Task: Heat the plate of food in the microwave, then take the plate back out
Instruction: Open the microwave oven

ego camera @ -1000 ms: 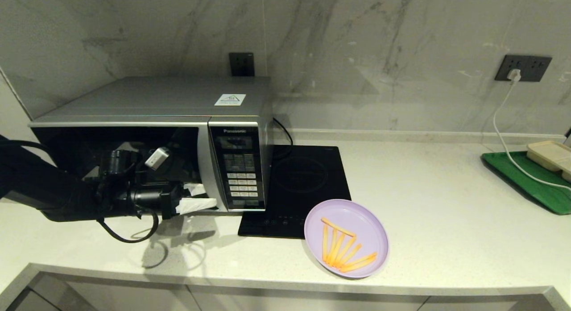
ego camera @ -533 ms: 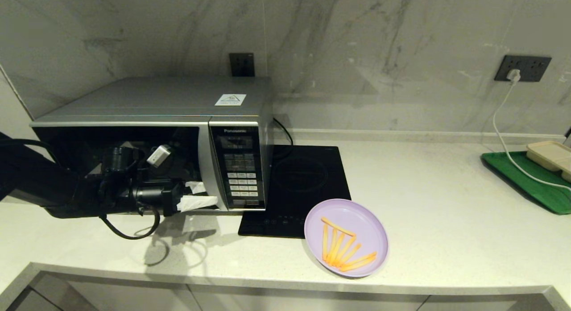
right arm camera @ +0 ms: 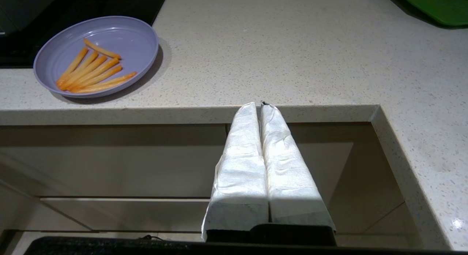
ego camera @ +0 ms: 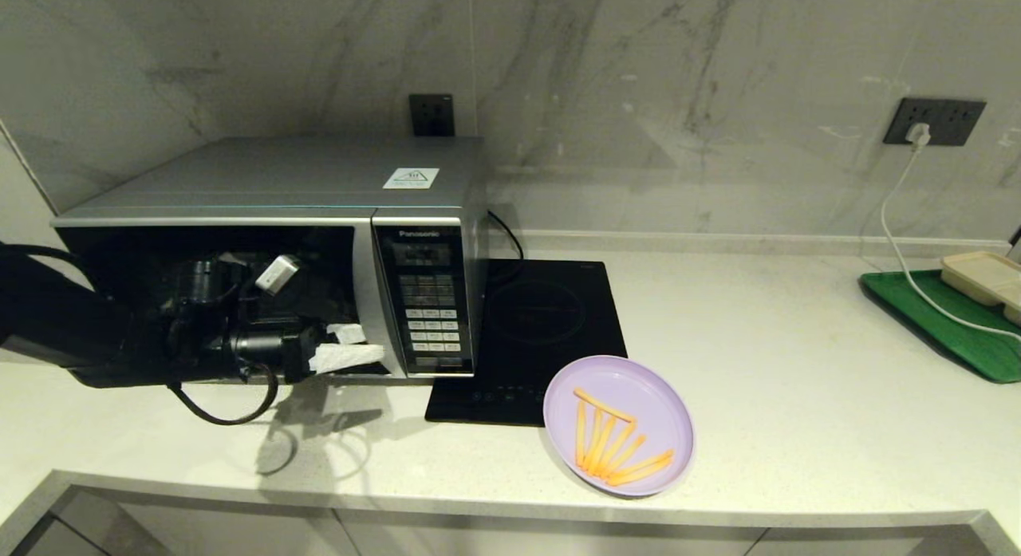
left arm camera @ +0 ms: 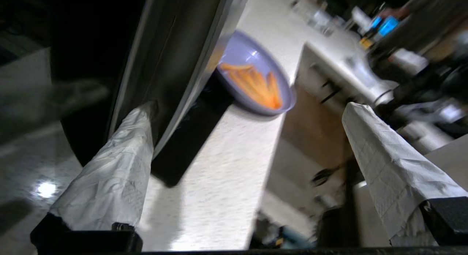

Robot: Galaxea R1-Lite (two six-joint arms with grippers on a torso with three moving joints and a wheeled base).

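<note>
The lilac plate of food [ego camera: 618, 424], with several orange fries, sits on the counter near the front edge, partly on the cooktop's corner; it also shows in the wrist views [left arm camera: 252, 79] [right arm camera: 97, 55]. The silver-grey microwave [ego camera: 271, 181] stands at the left with its dark glass door closed. My left gripper [ego camera: 359, 345] is low in front of the door, by the seam with the keypad, open with nothing between its white-wrapped fingers [left arm camera: 120, 167]; one finger lies close beside the door's edge [left arm camera: 164, 46]. My right gripper [right arm camera: 260, 105] is shut and empty, in the air by the counter's front edge.
A black induction cooktop [ego camera: 542, 325] lies right of the microwave. A green tray [ego camera: 949, 325] with a beige container [ego camera: 985, 275] sits at the far right, and a white cable [ego camera: 901, 221] runs to the wall socket.
My left arm has drawn slightly to the left and up along the microwave door, still open. The plate and the door have not moved.
</note>
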